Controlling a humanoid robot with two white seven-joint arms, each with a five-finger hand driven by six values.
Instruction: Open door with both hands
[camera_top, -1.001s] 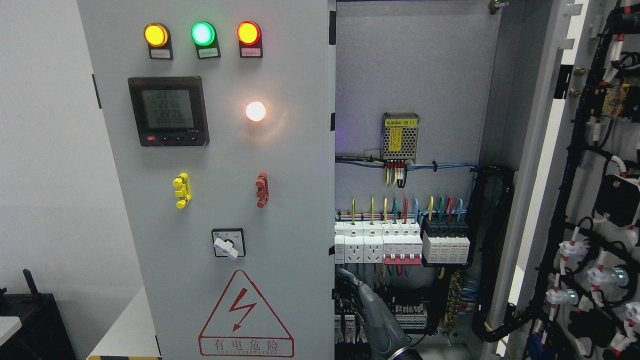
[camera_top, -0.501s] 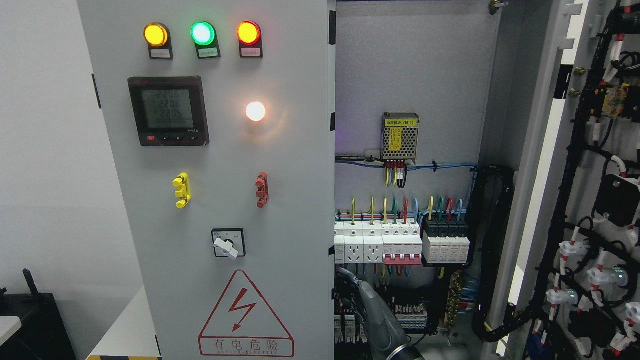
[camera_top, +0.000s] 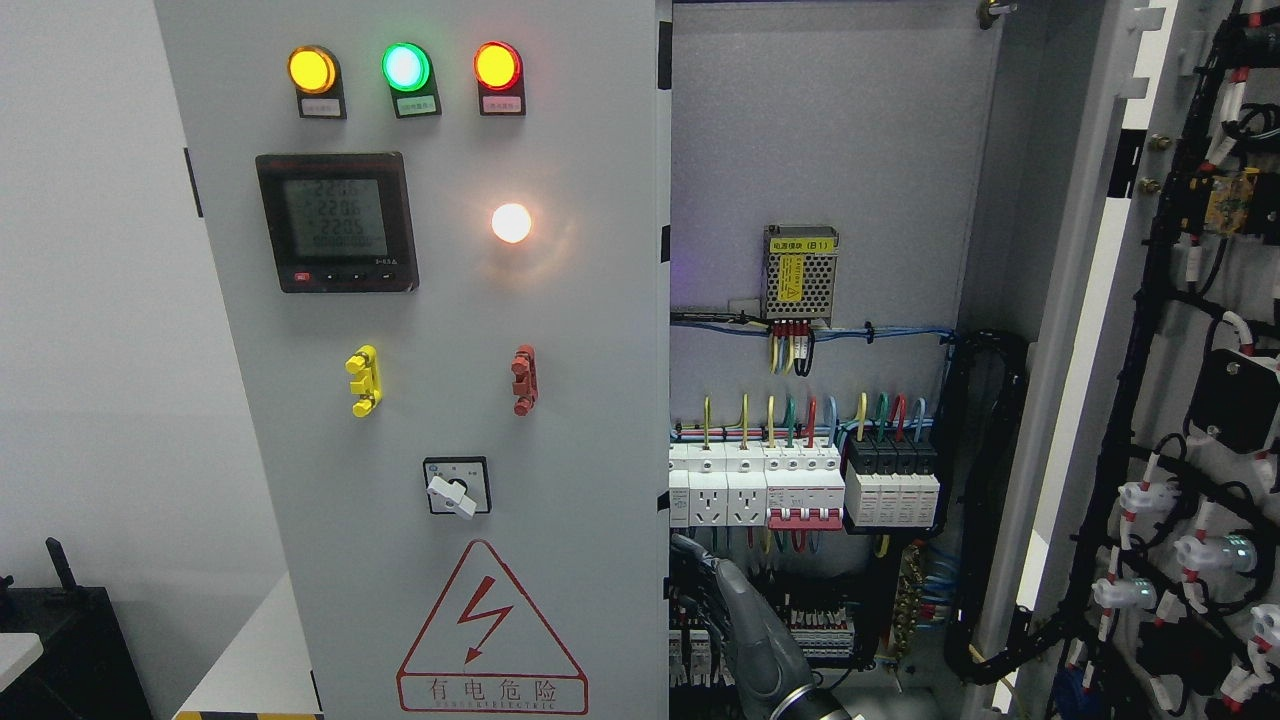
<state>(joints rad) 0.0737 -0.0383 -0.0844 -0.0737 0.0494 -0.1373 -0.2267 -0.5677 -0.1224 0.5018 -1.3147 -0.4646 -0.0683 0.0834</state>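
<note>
Well, at the far left the closed left door (camera_top: 580, 330) of the cabinet fills much of the view. Along its top are an amber lamp (camera_top: 312, 69), a green lamp (camera_top: 405, 67) and a red lamp (camera_top: 497, 65), all lit. Below them sit a digital meter (camera_top: 336, 222) and a glowing white lamp (camera_top: 511, 222), then a yellow handle (camera_top: 364, 380) and a red handle (camera_top: 523, 380), a rotary switch (camera_top: 456, 487) and a red warning triangle (camera_top: 490, 630).

Just beside that door's right edge, low down, the right hand (camera_top: 745, 625) rises from the bottom edge and reaches up and left toward it. I cannot tell whether its fingers are spread or closed on anything.

Behind it the cabinet stands exposed, with a row of breakers (camera_top: 800, 490) and, higher up, a meshed power supply (camera_top: 800, 273). At the far right the right door (camera_top: 1090, 300) is swung wide open, its inner face covered with black wiring.
</note>
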